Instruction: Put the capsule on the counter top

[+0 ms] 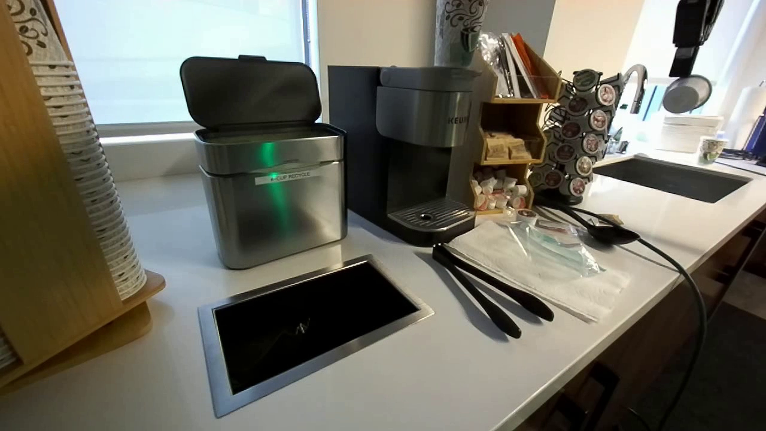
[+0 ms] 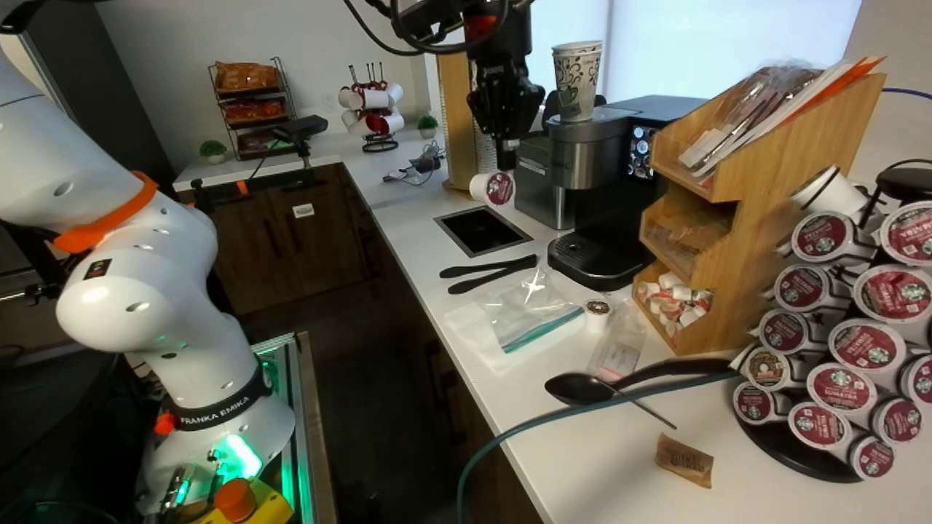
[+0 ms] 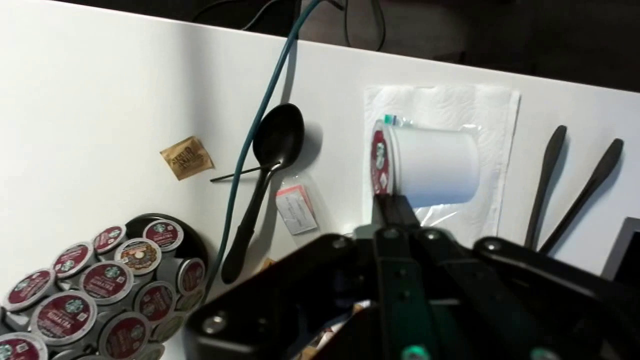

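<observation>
Black two-fingered gripper (image 3: 392,202) pinching the rim of a white, cup-shaped, maroon-lidded capsule (image 3: 436,166), capsule sideways in the air, smooth white counter top (image 3: 125,75) below, slim black tongs (image 3: 544,182) and long black spoon (image 3: 279,141) lying on it

Okay, the arm (image 2: 135,306) stands off the long front edge of the counter top (image 2: 597,466), gripper (image 2: 507,164) hanging nose-down inside that edge, fingers (image 3: 403,214) pinched pretty close together.
</observation>
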You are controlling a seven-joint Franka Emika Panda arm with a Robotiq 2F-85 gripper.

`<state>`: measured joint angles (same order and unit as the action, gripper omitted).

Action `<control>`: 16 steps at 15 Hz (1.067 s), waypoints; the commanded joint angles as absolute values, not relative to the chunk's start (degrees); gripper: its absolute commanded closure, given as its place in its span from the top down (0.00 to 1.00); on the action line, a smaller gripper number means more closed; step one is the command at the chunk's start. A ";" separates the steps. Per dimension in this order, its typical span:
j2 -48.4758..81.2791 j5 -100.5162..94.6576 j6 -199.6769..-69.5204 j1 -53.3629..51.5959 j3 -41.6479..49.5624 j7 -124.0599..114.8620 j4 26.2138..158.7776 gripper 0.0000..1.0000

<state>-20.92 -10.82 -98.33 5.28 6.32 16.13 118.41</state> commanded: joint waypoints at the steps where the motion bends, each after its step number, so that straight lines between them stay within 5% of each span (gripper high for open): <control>1: -20.89 -11.37 -98.96 4.84 6.79 15.76 118.31 0.01; 16: -15.84 -36.48 -101.58 0.68 -5.05 0.58 126.29 0.00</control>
<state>-15.31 -30.21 -99.90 0.89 -4.45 5.48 123.71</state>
